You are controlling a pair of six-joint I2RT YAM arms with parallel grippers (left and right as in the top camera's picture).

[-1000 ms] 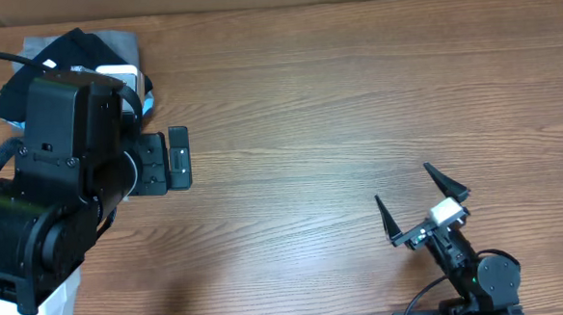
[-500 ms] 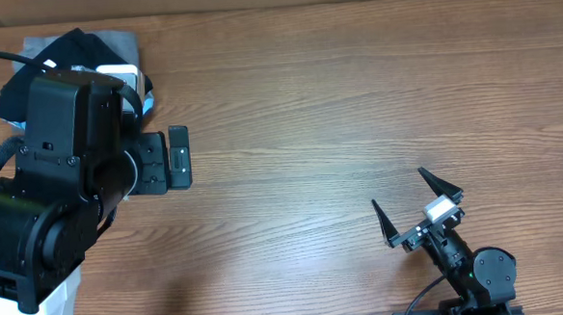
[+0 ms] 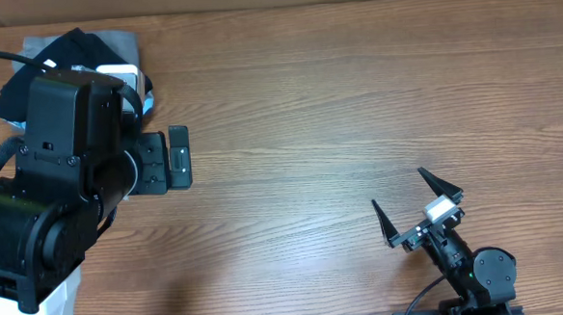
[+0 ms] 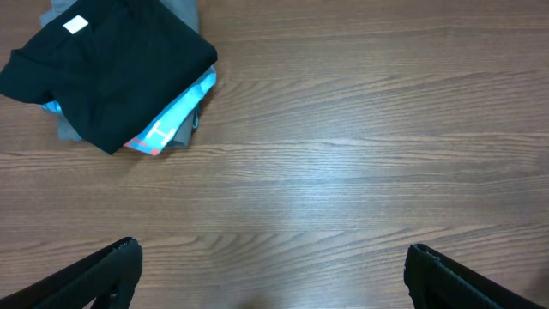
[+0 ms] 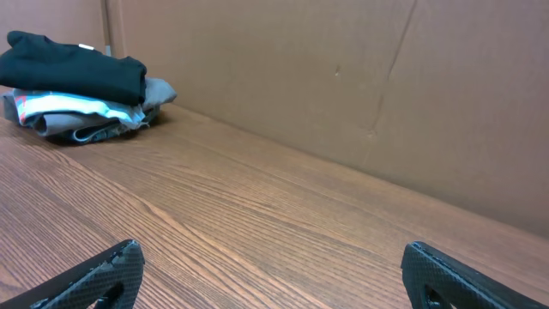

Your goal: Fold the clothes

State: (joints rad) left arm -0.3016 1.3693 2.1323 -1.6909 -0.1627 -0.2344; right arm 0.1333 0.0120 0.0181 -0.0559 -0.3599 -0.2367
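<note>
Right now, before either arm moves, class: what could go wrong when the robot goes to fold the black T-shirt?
1. The black T-shirt lies on top of the light blue shirt and grey garment; a deep pinch by the open left end effector could lift those too.
2. They sit in the table's far left corner, well away from the open right end effector, so a two-arm spread may strain its reach.

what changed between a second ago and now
The right gripper shifted slightly left and back toward its base in the overhead view, open and empty. The left gripper, also open, and the black T-shirt atop the other garments stayed put. Nothing was grasped or released.
</note>
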